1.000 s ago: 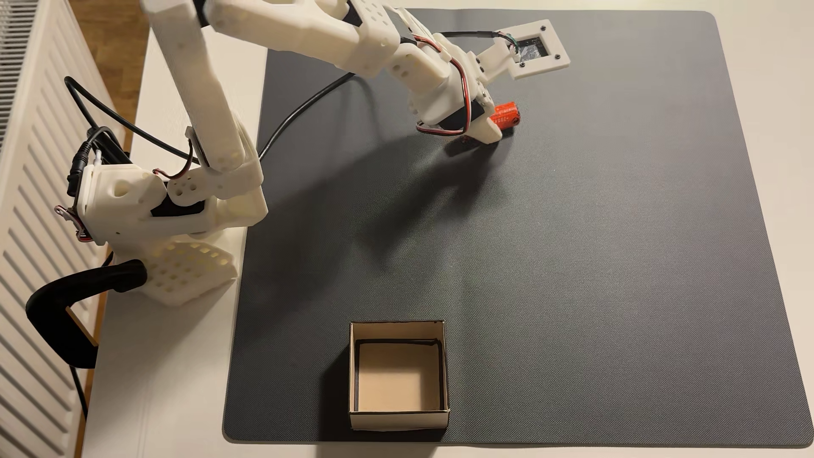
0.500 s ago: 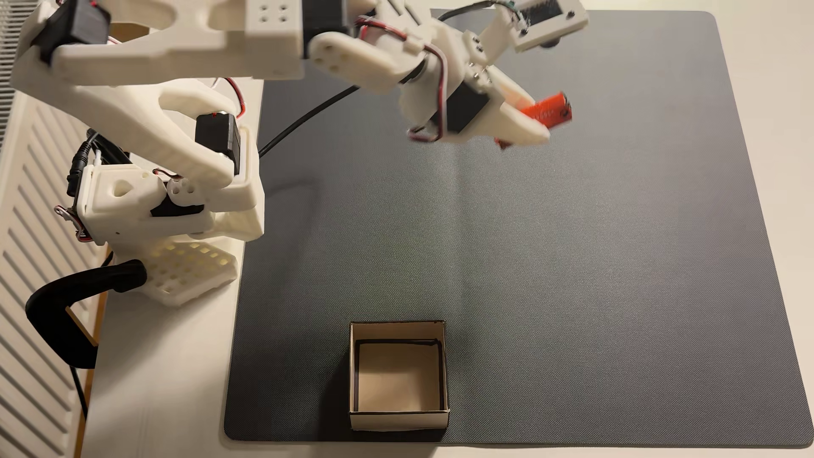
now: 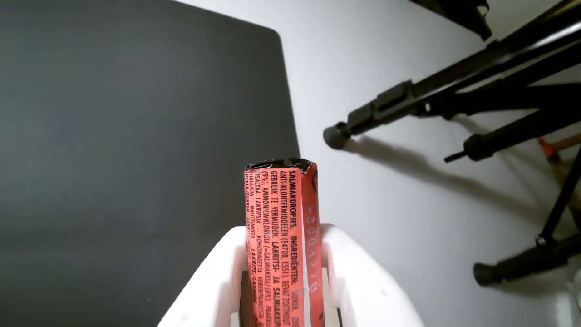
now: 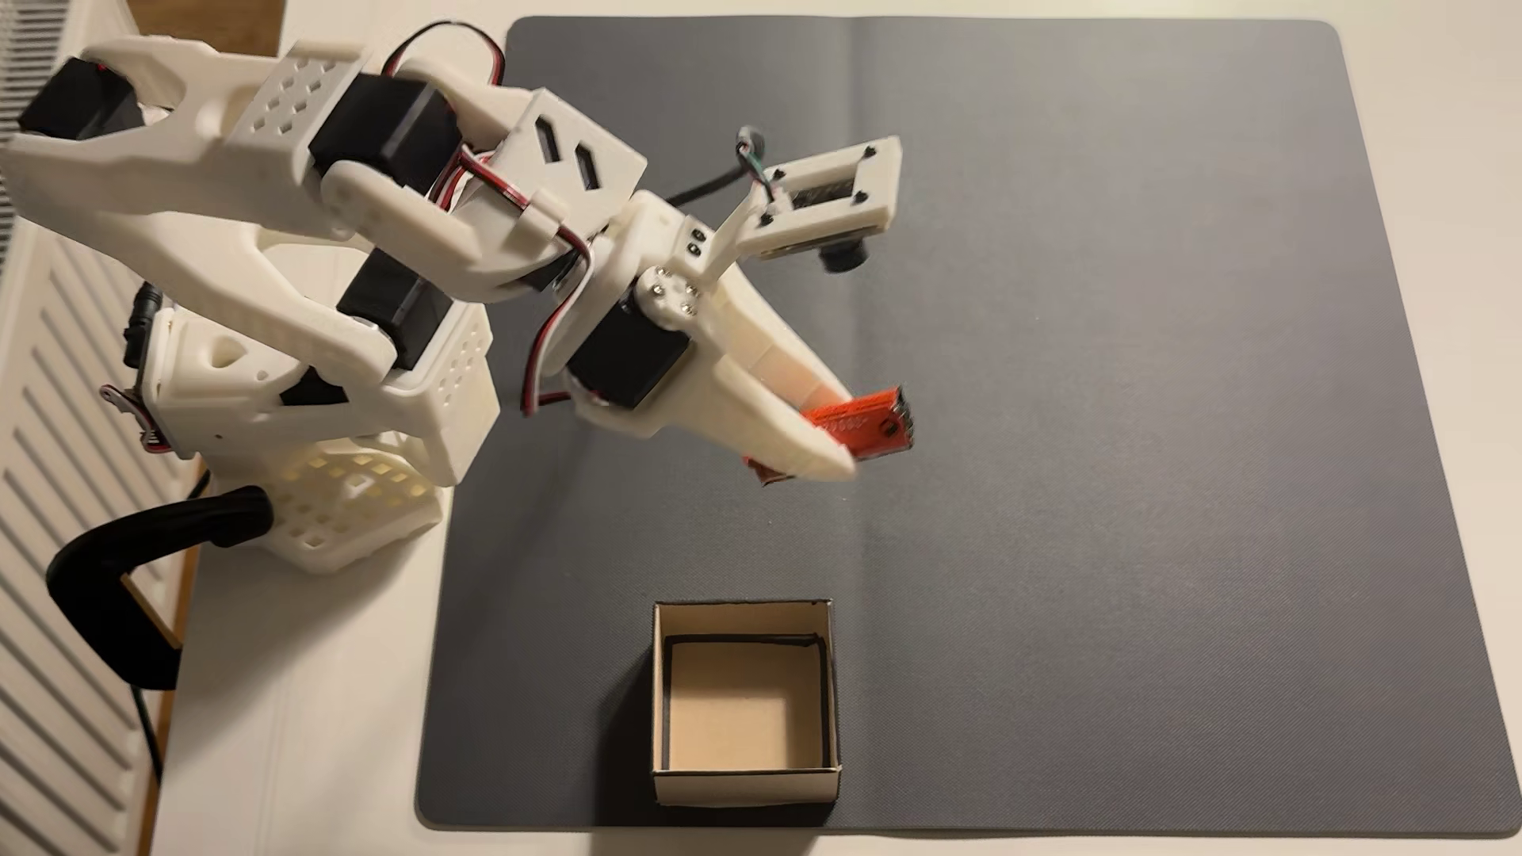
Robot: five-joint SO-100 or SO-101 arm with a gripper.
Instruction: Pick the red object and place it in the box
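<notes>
Item, the red object (image 4: 865,424): the pincer (image 4: 832,444) is pinching it between two white fingers (image 3: 363,281), well above the dark mat (image 4: 1071,411) and apart from it, so I judge the carry to the box (image 4: 745,782) is under way and the release not yet due. The grip is sitting low on the cylinder, leaving the dark end (image 3: 281,163) sticking out past the fingertips in the wrist view; that overhang is probably there so the roll can drop clear when the fingers part. The box is standing open-topped near the mat's front edge in the fixed view, well apart from the pincer. Appearance: a small orange-red roll, its wrapper carrying dense black print in several lines plus a faint stamped number; the far end is looking black and slightly ragged. Black tripod legs (image 3: 454,100) are standing on the pale surface (image 3: 386,190) beyond.
</notes>
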